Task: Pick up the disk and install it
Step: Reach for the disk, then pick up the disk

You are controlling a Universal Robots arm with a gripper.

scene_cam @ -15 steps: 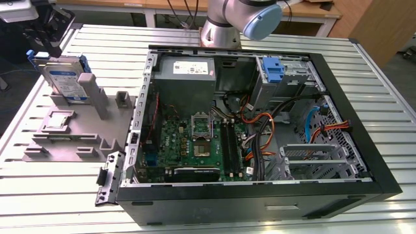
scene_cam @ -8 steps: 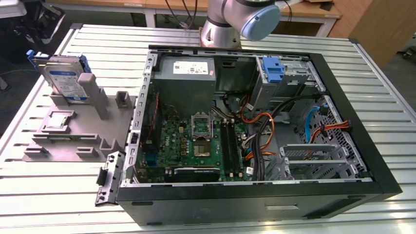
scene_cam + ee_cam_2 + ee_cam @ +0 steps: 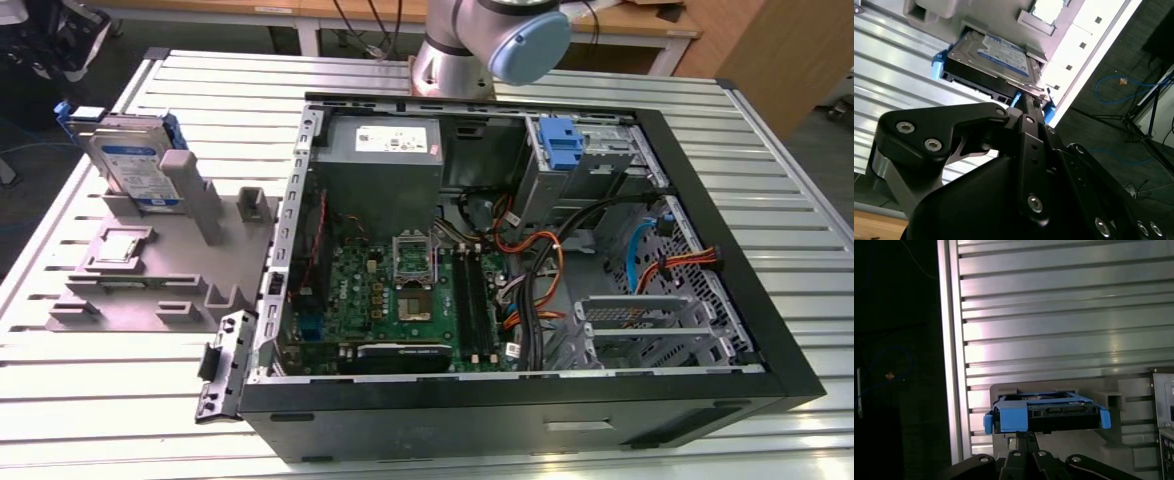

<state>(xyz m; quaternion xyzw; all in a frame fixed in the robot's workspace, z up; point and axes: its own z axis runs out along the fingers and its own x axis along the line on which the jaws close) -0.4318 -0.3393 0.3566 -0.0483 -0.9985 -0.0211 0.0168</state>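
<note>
- Step in hand, as I judge it: the pick-up, at the approach stage. Nothing has been lifted and the install is not begun.
- The disk stands on edge in a slot of the grey fixture. The fixture sits on the ribbed desk, at the exterior view's left, beside the open computer case and outside it.
- Both wrist views show the disk seated in that slot. Its label faces out to one side, and the end of its blue bracket is turned toward the arm.
- The hand has its fingers drawn together with nothing between them. The tips point at the bracket's end.
- From these angles the tips look just short of the bracket; I cannot confirm contact.
- What the next move calls for, in my view: the fingers must part before any grasp. They must then straddle the bracket end squarely, so the disk comes straight out of the slot without cocking against the fixture walls.
- Inside the case a bare metal cage sits at the exterior view's right, with cables close beside it. That side looks tight for a carried disk.
</note>
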